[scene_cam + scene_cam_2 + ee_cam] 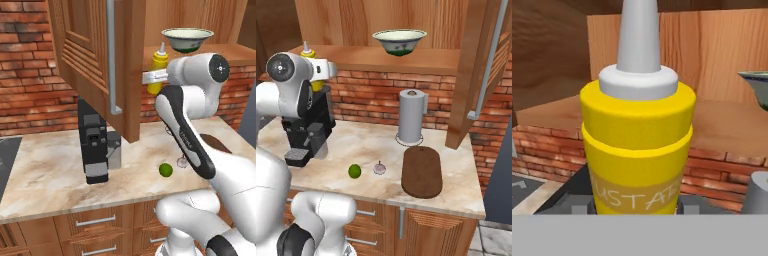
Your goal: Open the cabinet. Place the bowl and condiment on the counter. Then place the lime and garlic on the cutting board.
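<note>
The cabinet stands open, its door (95, 50) swung out to the left and its other door (481, 65) to the right. Inside, the bowl (187, 38) (399, 41) sits on the shelf. The condiment (160, 65) (637, 130) is a yellow mustard bottle with a grey spout. My gripper (154, 76) is shut on its body and holds it upright, just in front of the shelf's edge and partly below it. On the counter (371, 145) lie the lime (165, 170) (354, 171) and the garlic (379, 168). Right of them is the cutting board (421, 171).
A black coffee machine (95, 145) stands on the counter below the held bottle, on the left. A paper towel roll (411, 116) stands by the brick wall behind the board. Drawers with short handles (95, 220) run under the counter.
</note>
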You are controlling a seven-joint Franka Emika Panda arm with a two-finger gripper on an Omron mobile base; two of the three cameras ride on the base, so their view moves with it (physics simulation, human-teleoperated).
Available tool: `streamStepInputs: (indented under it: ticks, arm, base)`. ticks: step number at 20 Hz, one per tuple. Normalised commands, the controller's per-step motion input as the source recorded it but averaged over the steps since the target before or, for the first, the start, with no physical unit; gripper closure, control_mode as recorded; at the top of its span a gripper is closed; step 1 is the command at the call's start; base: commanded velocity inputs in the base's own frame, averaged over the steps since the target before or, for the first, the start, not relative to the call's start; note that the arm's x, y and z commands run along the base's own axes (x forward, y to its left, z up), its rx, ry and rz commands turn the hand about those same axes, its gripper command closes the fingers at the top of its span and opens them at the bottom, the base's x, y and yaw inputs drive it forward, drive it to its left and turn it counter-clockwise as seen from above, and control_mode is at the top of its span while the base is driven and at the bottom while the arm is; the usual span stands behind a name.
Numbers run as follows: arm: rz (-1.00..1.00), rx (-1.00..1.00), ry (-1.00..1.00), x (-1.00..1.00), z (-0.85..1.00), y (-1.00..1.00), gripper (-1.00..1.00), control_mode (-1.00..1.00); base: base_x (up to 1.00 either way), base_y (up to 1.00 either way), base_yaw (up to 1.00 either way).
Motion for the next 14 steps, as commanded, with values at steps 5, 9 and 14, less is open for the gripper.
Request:
streamStepInputs:
  ticks: [5, 9, 14]
  arm:
    - [0.13, 0.01, 0.00, -0.79, -0.55, 0.06, 1.00, -1.00]
    - [0.04, 0.07, 0.12, 0.02, -0.98, -0.08, 1.00, -1.00]
    - [0.02, 0.09, 0.10, 0.76, -0.88, -0.25, 1.00, -1.00]
  base:
    - [0.00, 0.00, 0.00]
    - [0.00, 0.00, 0.00]
    - [0.00, 0.00, 0.00]
